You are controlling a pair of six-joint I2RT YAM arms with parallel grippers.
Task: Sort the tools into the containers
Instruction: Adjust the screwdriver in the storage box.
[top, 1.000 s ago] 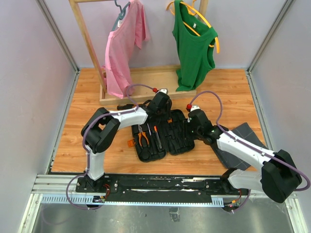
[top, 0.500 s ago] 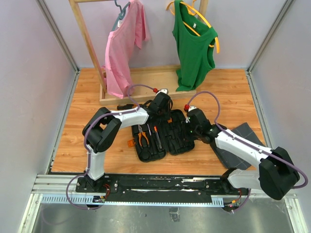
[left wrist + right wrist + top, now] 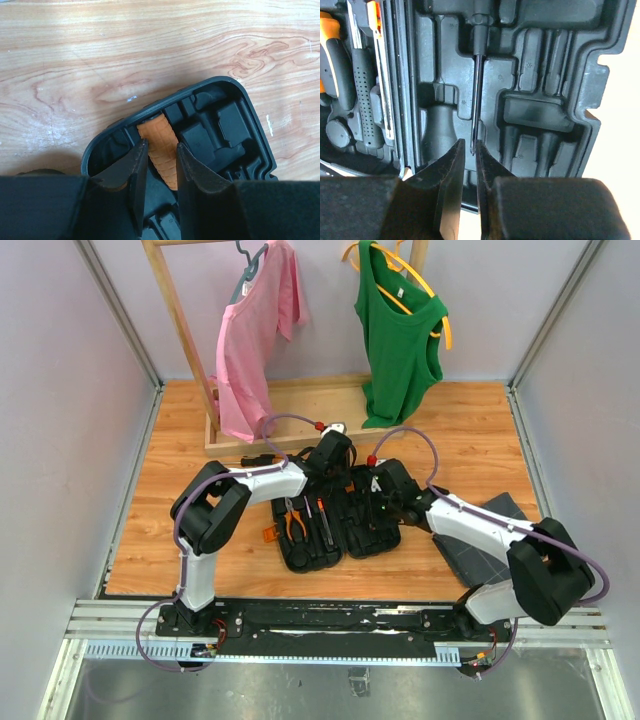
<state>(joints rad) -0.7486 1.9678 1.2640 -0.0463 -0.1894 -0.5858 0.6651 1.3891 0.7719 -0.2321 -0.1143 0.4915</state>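
The black tool case lies open mid-table. Its left half holds orange-handled pliers and screwdrivers. My left gripper is over the case's far end. In the left wrist view its jaws press both sides of an orange ribbed tool handle lying in the case. My right gripper hangs over the right half. In the right wrist view its jaws are nearly together on the tip of a thin screwdriver shaft lying in a moulded slot.
A dark grey flat tray lies under the right arm. At the back stands a wooden clothes rack with a pink shirt and a green top. A small orange latch sticks out at the case's left.
The right gripper has swung left over the case's right half and its jaws have narrowed onto the shaft tip. The left jaws have narrowed on the orange handle; that arm hardly moved.
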